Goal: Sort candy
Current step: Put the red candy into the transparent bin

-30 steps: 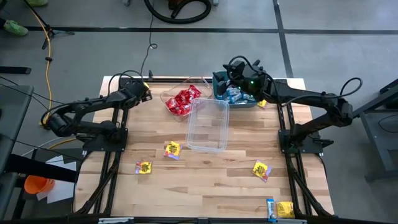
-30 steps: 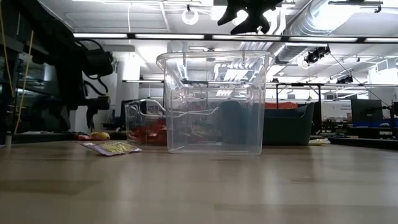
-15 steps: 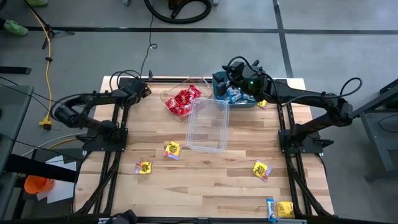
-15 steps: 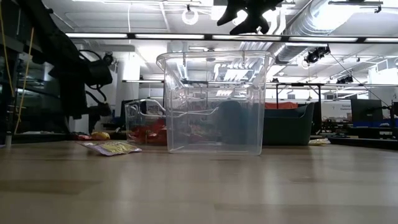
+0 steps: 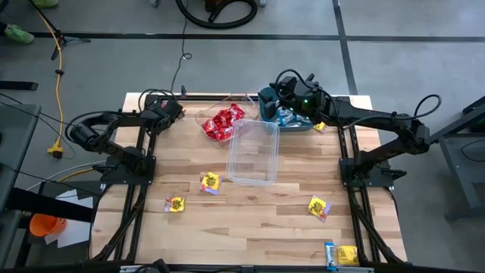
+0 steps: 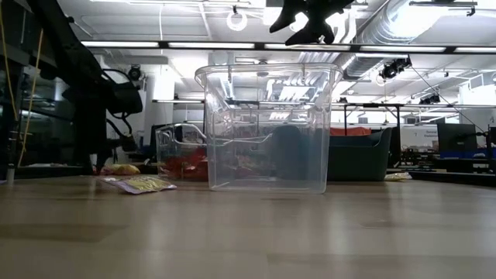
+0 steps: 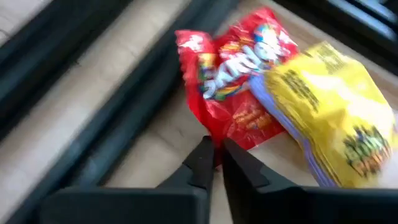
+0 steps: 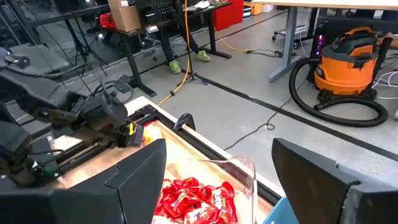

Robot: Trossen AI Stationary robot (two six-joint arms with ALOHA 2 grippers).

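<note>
Our left gripper (image 7: 214,152) sits at the upper left of the table, pinched narrow on the edge of a red candy (image 7: 233,81). A yellow candy (image 7: 333,115) touches it and might get dragged along. Our right gripper (image 5: 292,97) waits wide open.

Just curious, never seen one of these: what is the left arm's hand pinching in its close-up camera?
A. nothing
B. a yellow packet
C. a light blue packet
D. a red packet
D: the left hand has its fingers shut on the edge of the red packet.
</note>
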